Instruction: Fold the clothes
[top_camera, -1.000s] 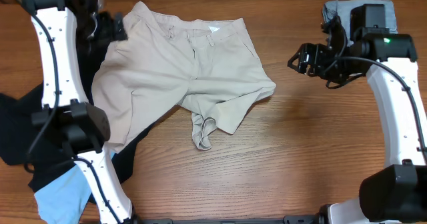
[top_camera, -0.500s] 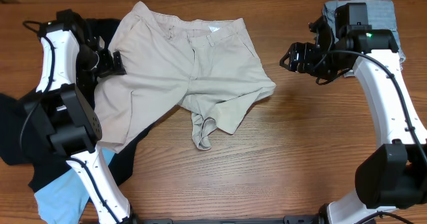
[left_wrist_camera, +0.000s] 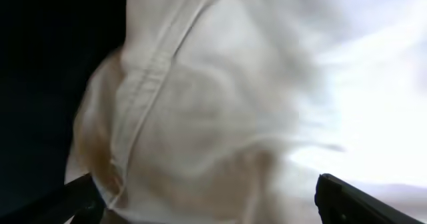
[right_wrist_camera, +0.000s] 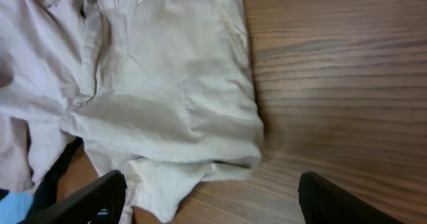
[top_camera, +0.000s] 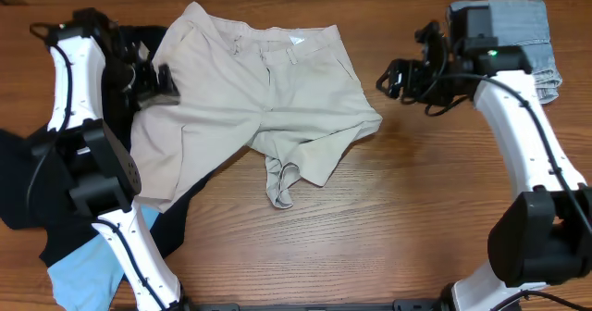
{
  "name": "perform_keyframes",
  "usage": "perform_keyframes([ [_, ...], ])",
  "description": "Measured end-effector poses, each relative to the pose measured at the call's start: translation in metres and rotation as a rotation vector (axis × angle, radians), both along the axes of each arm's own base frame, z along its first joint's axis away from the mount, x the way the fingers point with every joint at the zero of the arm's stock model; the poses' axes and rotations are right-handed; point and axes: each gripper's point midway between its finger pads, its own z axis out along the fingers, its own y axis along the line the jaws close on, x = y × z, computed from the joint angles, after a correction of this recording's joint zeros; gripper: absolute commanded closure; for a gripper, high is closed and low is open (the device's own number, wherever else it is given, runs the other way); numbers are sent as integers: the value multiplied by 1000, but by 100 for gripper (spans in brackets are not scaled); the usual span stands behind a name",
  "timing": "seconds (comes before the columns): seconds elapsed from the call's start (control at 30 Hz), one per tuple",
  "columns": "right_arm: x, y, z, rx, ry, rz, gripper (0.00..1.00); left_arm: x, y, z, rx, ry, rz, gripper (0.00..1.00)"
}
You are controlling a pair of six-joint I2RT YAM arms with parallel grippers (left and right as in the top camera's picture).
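Observation:
Beige khaki shorts (top_camera: pixel 250 98) lie spread and rumpled on the wooden table, waistband at the far side. They fill the left wrist view (left_wrist_camera: pixel 220 111) and show in the right wrist view (right_wrist_camera: pixel 153 97). A black garment (top_camera: pixel 37 191) lies at the left, partly under the shorts. A light-blue shirt (top_camera: pixel 88 265) pokes out at the front left. Pale denim shorts (top_camera: pixel 518 24) sit folded at the far right. My left gripper (top_camera: pixel 165 84) is open at the shorts' left edge, its fingers (left_wrist_camera: pixel 207 197) wide apart over the cloth. My right gripper (top_camera: pixel 387 78) is open and empty, just right of the shorts.
Bare wooden table (top_camera: pixel 398 218) stretches across the front and right of the khaki shorts. The table's far edge runs close behind the waistband and the denim shorts.
My left gripper has come down over the left edge of the khaki shorts. My right gripper has moved left toward the shorts' right edge. The shorts have not shifted.

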Motion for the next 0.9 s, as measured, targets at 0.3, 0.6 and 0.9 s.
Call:
perform_keyframes([
  [0.3, -19, 23, -64, 13, 33, 17, 14, 21, -17, 137, 26, -302, -40, 0],
  [0.6, -42, 40, -102, 13, 50, 56, 87, 14, -78, 205, 33, -472, -165, 0],
  [0.9, -38, 46, -83, 72, 68, 50, 96, 14, -111, 203, 52, -475, -236, 0],
])
